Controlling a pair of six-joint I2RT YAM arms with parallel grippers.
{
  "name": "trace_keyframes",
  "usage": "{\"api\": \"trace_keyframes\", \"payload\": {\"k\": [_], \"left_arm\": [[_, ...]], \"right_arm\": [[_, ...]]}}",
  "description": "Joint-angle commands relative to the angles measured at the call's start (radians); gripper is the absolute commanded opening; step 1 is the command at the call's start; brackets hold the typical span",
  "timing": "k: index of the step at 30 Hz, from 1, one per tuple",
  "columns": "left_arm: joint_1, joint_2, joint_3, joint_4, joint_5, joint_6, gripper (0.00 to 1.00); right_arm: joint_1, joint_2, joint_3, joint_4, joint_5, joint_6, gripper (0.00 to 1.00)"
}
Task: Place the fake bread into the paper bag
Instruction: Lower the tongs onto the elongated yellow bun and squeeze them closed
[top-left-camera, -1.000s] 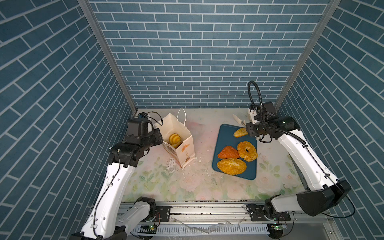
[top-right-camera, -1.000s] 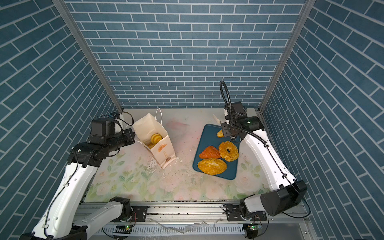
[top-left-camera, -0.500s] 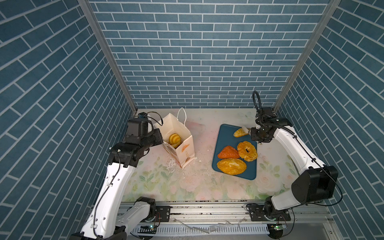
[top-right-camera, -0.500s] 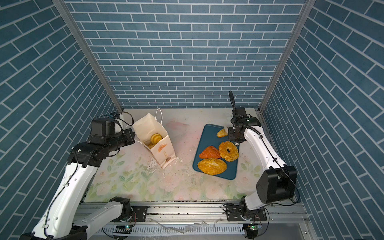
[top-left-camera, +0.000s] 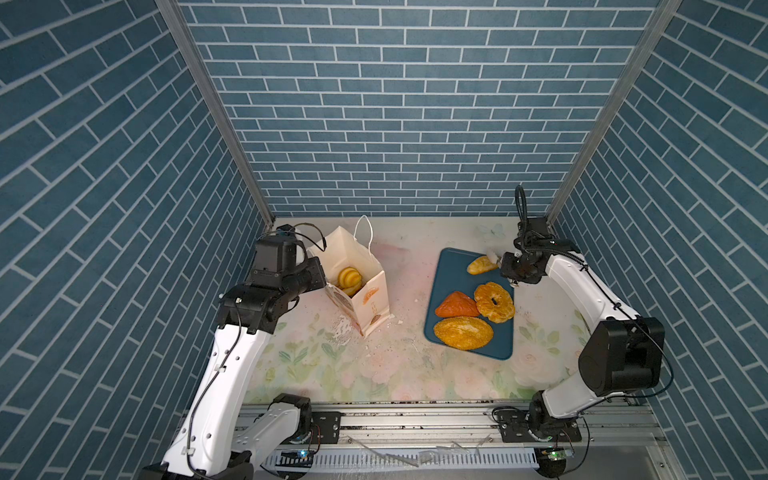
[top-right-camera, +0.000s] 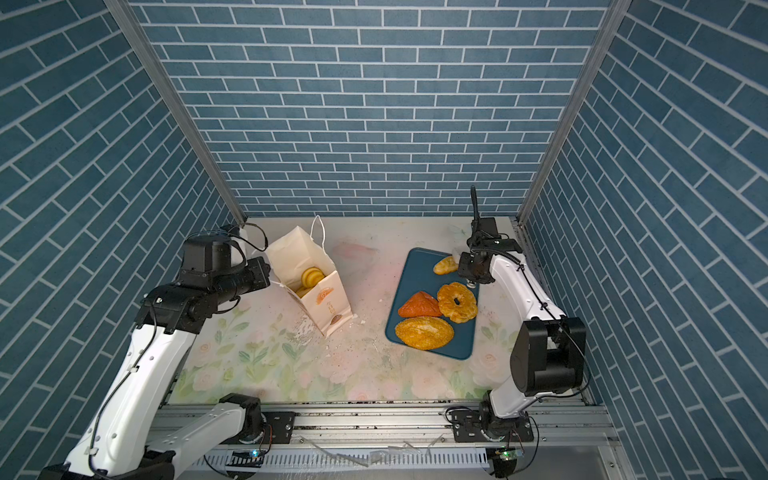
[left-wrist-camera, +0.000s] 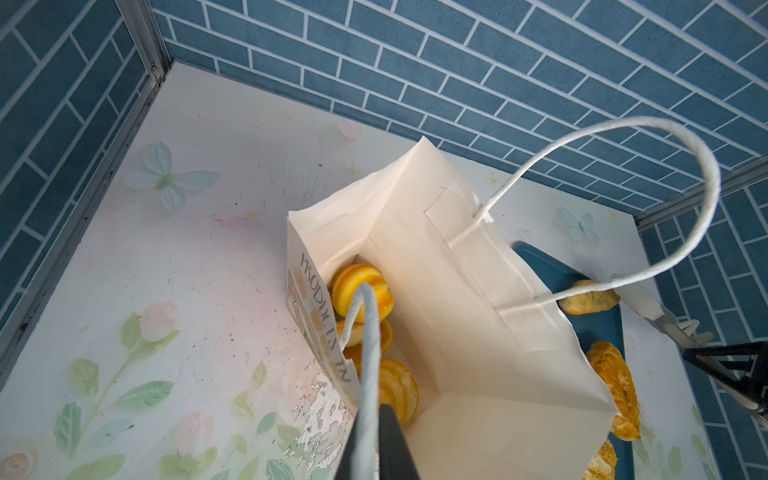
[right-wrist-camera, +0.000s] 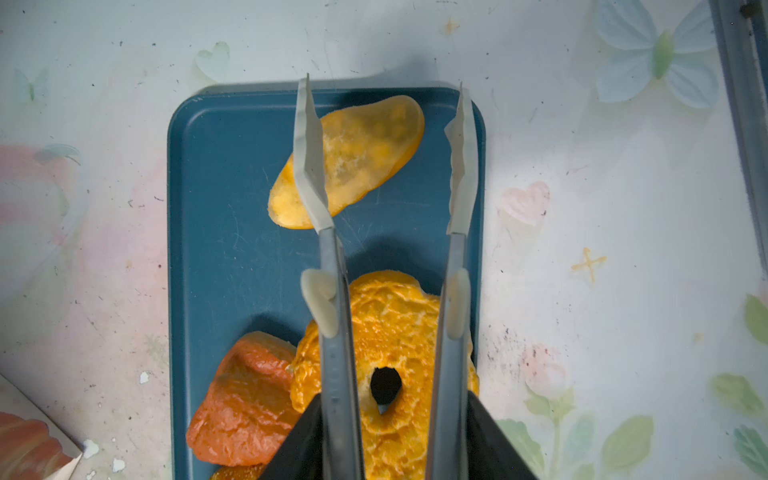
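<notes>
Some buns (left-wrist-camera: 361, 286) lie inside the standing paper bag (left-wrist-camera: 457, 311), and the left gripper (left-wrist-camera: 372, 453) is pinched shut on its cord handle (left-wrist-camera: 368, 340). On the tray (right-wrist-camera: 224, 208) beside it lie a small bun (right-wrist-camera: 357, 158), ring (right-wrist-camera: 395, 324), triangle (right-wrist-camera: 249, 399) and loaf (top-left-camera: 462, 332). The right gripper (top-left-camera: 510, 266) clasps tongs (right-wrist-camera: 332, 291), their tips apart astride the small bun and perhaps touching it.

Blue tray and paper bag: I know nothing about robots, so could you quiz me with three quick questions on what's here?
1. How many breads lie on the blue tray?
2. True or false: the paper bag lies flat and empty.
3. What do the left arm's jaws pinch? A) a loaf B) the bag's cord handle C) the tray rim

Key:
1. Four: small bun, reddish triangle, ring, seeded loaf.
2. False: it stands open with bread inside.
3. B.
</notes>
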Motion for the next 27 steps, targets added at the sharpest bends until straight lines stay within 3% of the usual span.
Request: {"api": "trace_keyframes", "payload": {"k": [1,17,27], "left_arm": [[-0.003,0.003,0.006,0.008,-0.013,0.010,0.10],[-0.003,0.004,0.002,0.008,-0.011,0.008,0.10],[-0.003,-0.004,0.006,0.008,-0.013,0.004,0.10]], "right_arm": [[-0.004,0.018,-0.018,0.069,-0.040,0.067,0.49],[-0.002,0.096,-0.065,0.163,-0.112,0.075,0.47],[-0.004,0.074,-0.089,0.189,-0.114,0.065,0.29]]}}
